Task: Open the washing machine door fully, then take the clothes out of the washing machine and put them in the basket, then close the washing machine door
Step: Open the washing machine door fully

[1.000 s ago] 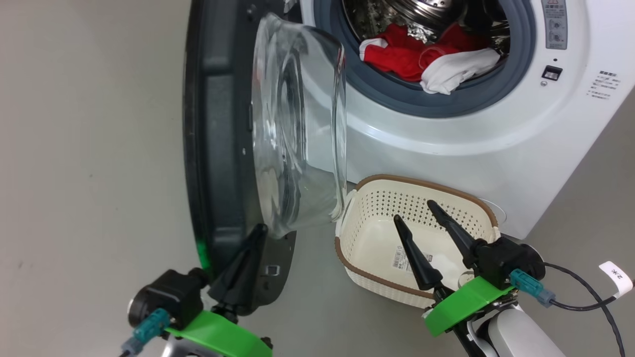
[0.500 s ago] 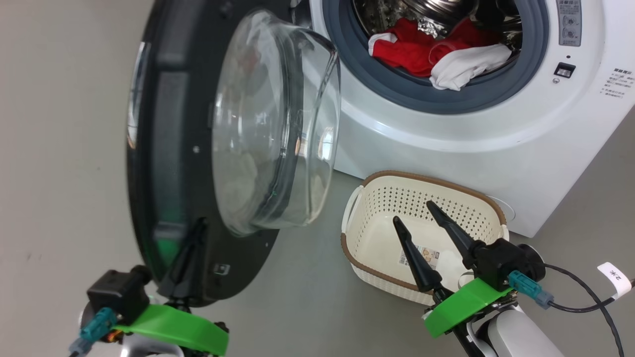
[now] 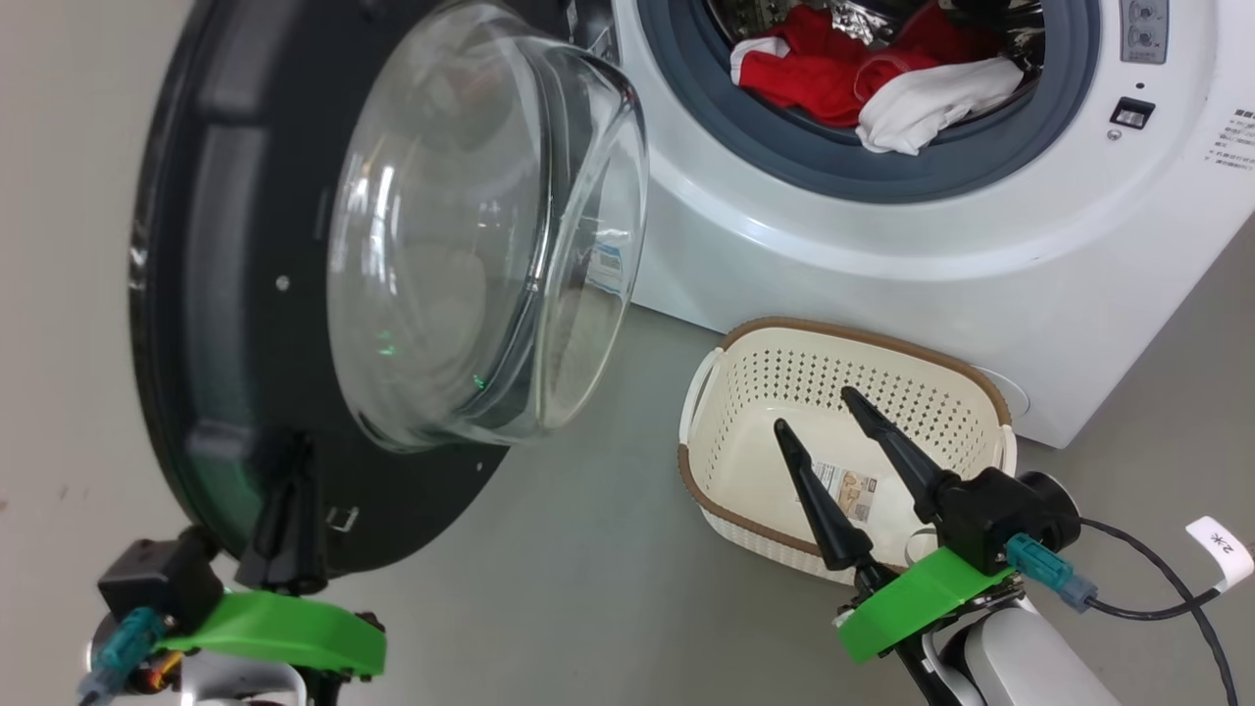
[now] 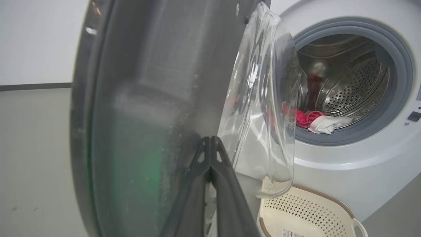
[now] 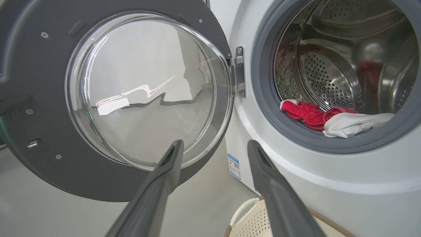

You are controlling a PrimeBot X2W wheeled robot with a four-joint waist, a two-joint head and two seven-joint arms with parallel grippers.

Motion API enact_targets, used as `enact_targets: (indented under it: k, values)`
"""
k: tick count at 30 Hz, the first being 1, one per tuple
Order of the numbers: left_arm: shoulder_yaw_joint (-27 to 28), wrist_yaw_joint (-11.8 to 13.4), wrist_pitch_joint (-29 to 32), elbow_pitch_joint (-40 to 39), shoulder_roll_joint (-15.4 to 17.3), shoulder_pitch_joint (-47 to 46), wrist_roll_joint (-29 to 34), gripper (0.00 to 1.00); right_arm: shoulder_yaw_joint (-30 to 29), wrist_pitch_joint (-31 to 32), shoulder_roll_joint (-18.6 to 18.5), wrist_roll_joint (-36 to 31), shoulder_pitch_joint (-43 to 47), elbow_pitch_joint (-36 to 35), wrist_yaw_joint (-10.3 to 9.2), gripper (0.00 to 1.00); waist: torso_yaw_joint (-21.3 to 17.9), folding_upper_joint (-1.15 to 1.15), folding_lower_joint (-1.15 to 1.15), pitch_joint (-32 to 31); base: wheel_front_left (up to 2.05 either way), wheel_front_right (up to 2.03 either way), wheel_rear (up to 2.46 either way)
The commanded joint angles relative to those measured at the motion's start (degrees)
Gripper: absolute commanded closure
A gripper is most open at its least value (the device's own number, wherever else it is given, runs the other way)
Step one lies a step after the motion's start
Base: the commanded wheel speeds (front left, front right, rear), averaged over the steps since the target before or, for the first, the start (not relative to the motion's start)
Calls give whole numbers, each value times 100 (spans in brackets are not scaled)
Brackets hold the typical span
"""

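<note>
The washing machine door [image 3: 225,294] hangs wide open left of the washing machine [image 3: 882,265]; left fingers [image 3: 287,529] pressed together at its lower inner face; right fingers [image 3: 819,500] spread over the basket [image 3: 814,378]; clothes [image 3: 824,74] lie in the drum.

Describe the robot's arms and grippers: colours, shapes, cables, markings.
The left gripper and right gripper each have two long, tapered black fingers on a black block above a bright green plate. A teal plug sits at each base. The right one's black cable carries a white tag with dark writing. Its forearm is white.
</note>
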Motion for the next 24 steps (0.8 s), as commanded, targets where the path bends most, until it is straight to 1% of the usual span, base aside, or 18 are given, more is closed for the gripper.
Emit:
enact_targets:
  k: [1, 12, 24]
  values:
    - [327, 101, -57, -55, 237, -244, -19, 100, 118, -37, 44, -98, -67, -169, 37, 0, -2, 0, 0, 22, 0, 0, 0]
    - [705, 213, -249, 545, 419, -707, -169, 100, 121, -37, 44, -244, -118, -152, 37, 0, 16, 0, 0, 211, 0, 0, 0]
    - [992, 159, -448, 1349, 664, -1220, -294, 100, 153, -37, 44, -319, -227, -110, 37, 0, -26, 0, 0, 355, 0, 0, 0]
